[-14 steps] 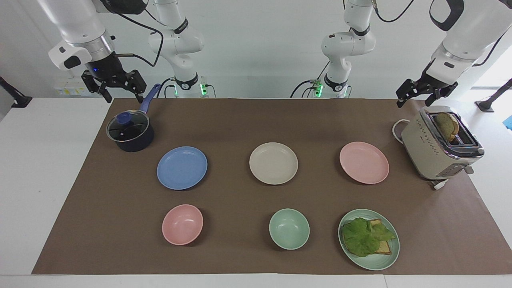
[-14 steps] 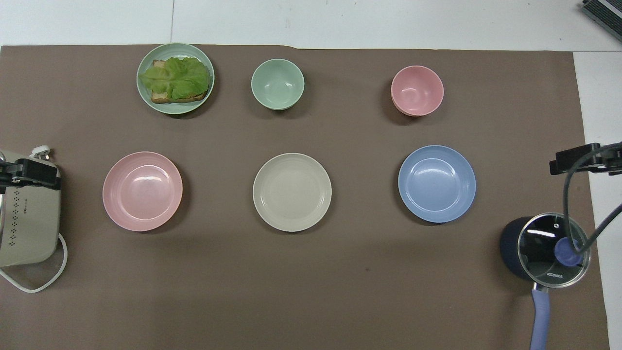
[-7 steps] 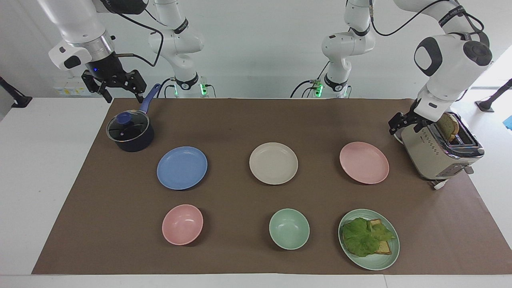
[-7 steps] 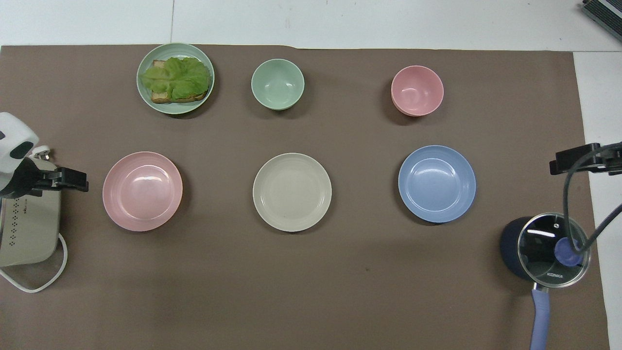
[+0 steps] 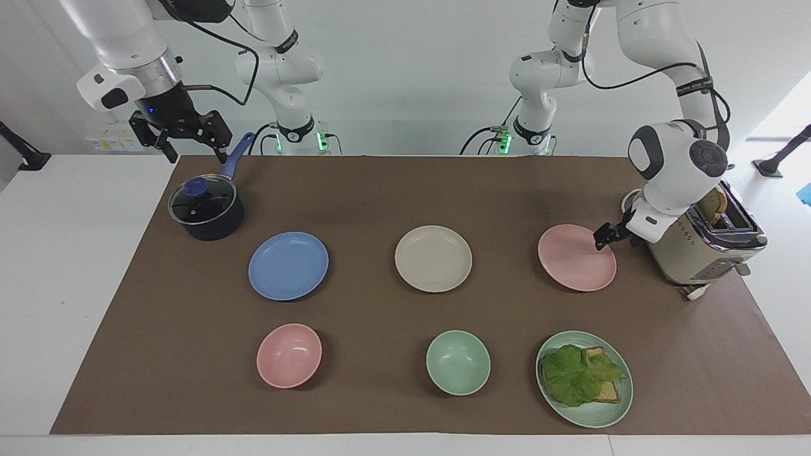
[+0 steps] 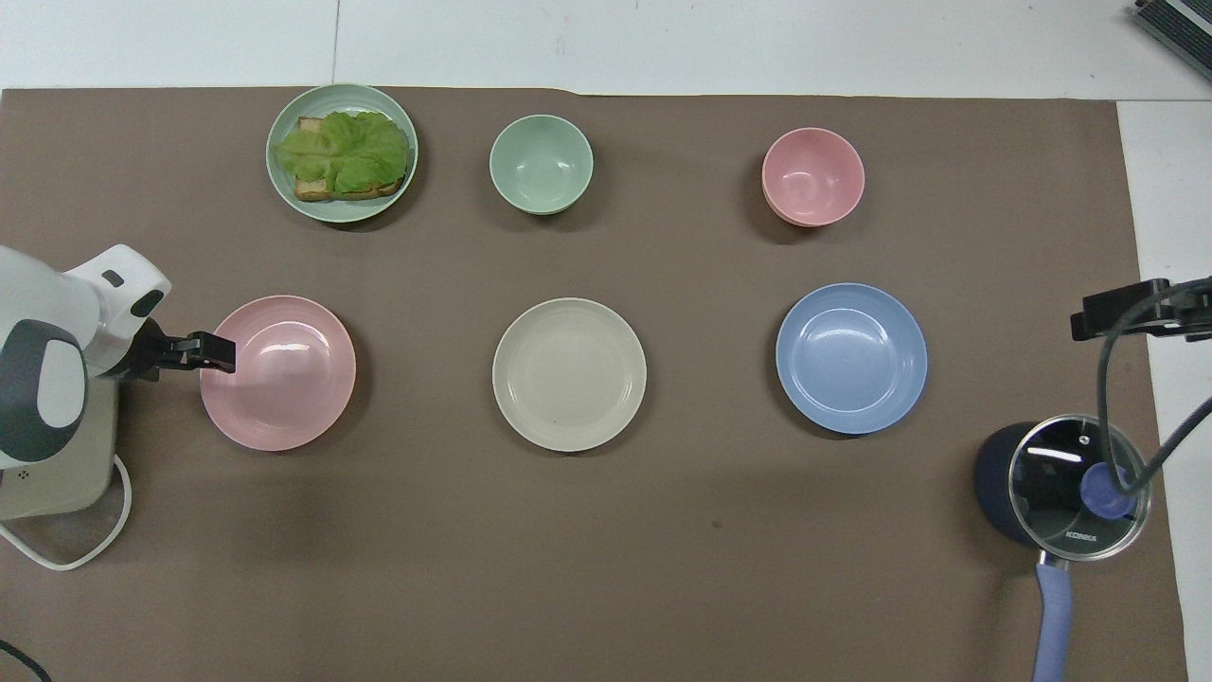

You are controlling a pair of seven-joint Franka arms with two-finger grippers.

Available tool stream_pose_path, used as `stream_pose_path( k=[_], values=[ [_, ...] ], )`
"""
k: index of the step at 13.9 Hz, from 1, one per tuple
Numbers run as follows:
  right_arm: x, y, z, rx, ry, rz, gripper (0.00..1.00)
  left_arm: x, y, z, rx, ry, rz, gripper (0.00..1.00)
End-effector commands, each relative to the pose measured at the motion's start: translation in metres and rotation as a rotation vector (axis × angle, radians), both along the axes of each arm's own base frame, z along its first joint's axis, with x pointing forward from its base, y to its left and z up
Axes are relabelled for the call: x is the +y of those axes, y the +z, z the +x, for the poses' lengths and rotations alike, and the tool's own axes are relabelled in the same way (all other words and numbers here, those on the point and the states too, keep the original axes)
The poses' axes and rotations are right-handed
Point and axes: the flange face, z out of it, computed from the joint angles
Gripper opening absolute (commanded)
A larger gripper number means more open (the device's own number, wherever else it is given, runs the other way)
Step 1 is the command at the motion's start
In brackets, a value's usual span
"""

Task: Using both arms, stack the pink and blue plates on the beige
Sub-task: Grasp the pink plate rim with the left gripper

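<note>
Three matching round, shallow, glossy plates are sitting in a row across the middle of a brown table mat (image 5: pixel 405 190). The pink plate (image 5: pixel 575 258) is lying toward the left arm's end, pale and plain, with a low raised rim. The beige plate (image 5: pixel 433 258) is resting in the centre, cream in colour and empty. The blue plate (image 5: pixel 288 265) is lying toward the right arm's end, a medium blue and also empty. None is stacked on another.

The left gripper (image 5: pixel 602 237) is reaching low over the rim of the pink plate, at the edge beside the toaster (image 5: pixel 703 244); its fingers are standing apart and holding nothing, and whether they are touching the rim cannot be told. The right gripper (image 5: pixel 180 130) is hanging above the table's edge by a dark lidded saucepan (image 5: pixel 206 208), spread wide and empty.

Farther from the robots, a pink bowl (image 5: pixel 289 355), a green bowl (image 5: pixel 458 362) and a green plate with lettuce and toast (image 5: pixel 584 379) are sitting in a second row.
</note>
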Motion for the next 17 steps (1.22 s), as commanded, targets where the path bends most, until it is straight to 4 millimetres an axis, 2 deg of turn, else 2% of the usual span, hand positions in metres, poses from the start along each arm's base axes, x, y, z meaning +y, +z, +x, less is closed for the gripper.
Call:
stream_pose_path(
  k=[1,4,7,9,12,15,17],
  values=[
    [-0.002,0.001,-0.005,-0.013,0.018,0.017,1.0,0.005,-0.019,-0.003,-0.015,0.015,-0.01,1.0],
    [-0.001,0.001,-0.005,-0.013,0.02,0.017,1.0,0.006,-0.025,-0.006,0.005,0.019,-0.012,1.0],
    [-0.002,0.0,-0.005,-0.012,0.018,0.017,1.0,0.007,-0.029,-0.014,0.025,0.021,-0.013,0.64],
    [-0.002,0.001,-0.005,-0.013,0.018,0.017,1.0,0.006,-0.03,-0.016,0.04,0.02,-0.014,0.44],
    [-0.002,0.001,-0.005,-0.013,0.018,0.017,1.0,0.006,-0.029,-0.015,0.05,0.013,-0.016,0.03],
    [-0.002,0.001,-0.005,-0.013,0.018,0.017,1.0,0.006,-0.027,-0.015,0.072,0.009,-0.018,0.0],
    [-0.002,0.001,-0.005,-0.013,0.018,0.017,1.0,0.005,-0.008,-0.009,0.105,0.005,-0.022,0.0]
  ],
)
